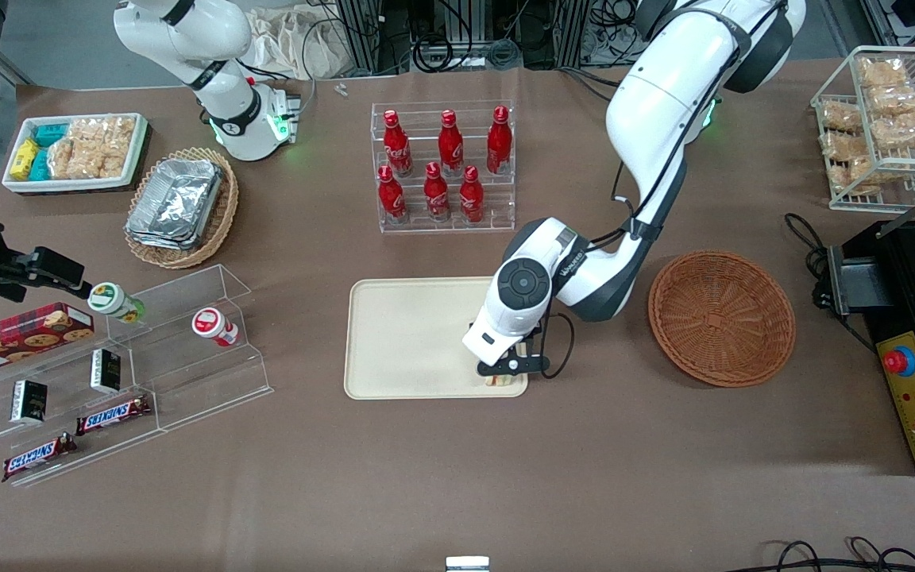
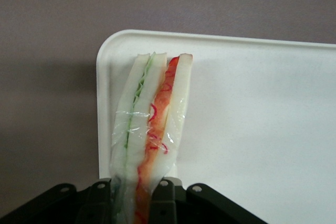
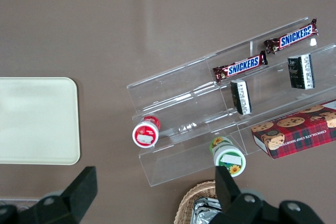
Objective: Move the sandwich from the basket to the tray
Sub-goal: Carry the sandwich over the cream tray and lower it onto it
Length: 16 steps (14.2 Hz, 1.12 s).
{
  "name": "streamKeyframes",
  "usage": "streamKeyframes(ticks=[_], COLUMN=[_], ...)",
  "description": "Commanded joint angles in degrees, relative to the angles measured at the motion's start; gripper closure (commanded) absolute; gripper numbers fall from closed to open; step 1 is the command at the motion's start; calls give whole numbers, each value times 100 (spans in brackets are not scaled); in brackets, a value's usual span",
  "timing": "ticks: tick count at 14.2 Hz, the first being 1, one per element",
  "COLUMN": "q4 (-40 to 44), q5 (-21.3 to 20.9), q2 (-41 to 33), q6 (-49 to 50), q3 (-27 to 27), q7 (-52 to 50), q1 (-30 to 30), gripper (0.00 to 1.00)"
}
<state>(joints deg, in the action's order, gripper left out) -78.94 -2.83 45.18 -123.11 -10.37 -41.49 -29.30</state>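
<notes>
My left gripper is low over the corner of the beige tray that lies nearest the front camera and nearest the basket. It is shut on the sandwich, a plastic-wrapped wedge of white bread with green and red-orange layers. Both fingers press its sides. The sandwich's tip reaches over the tray just inside its rounded corner; I cannot tell whether it touches. In the front view only a sliver of the sandwich shows under the gripper. The round reddish-brown basket stands empty beside the tray, toward the working arm's end.
A clear rack of red bottles stands farther from the front camera than the tray. Toward the parked arm's end are a clear stepped shelf with snacks, an oval basket of foil trays and a white snack bin. A black appliance sits past the basket.
</notes>
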Motion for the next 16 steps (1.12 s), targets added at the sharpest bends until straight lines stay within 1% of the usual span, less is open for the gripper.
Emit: streamKeyframes(ticks=[1, 2, 3, 5, 6, 7, 8, 13, 15, 16], q4=[239, 248, 248, 239, 239, 239, 239, 239, 239, 213], q5=[-87, -87, -87, -78, -78, -78, -78, -60, -69, -86], q2=[166, 175, 175, 192, 210, 219, 228, 105, -132, -263], q6=[32, 32, 32, 32, 24, -29, -99, -143, -100, -65], q3=[8, 8, 8, 8, 8, 8, 8, 17, 35, 43], q7=[141, 132, 123, 79, 88, 97, 88, 62, 62, 70], q1=[-14, -14, -5, 3, 12, 12, 4, 47, 126, 257], gripper=[100, 97, 84, 54, 36, 1, 0, 0, 0, 0])
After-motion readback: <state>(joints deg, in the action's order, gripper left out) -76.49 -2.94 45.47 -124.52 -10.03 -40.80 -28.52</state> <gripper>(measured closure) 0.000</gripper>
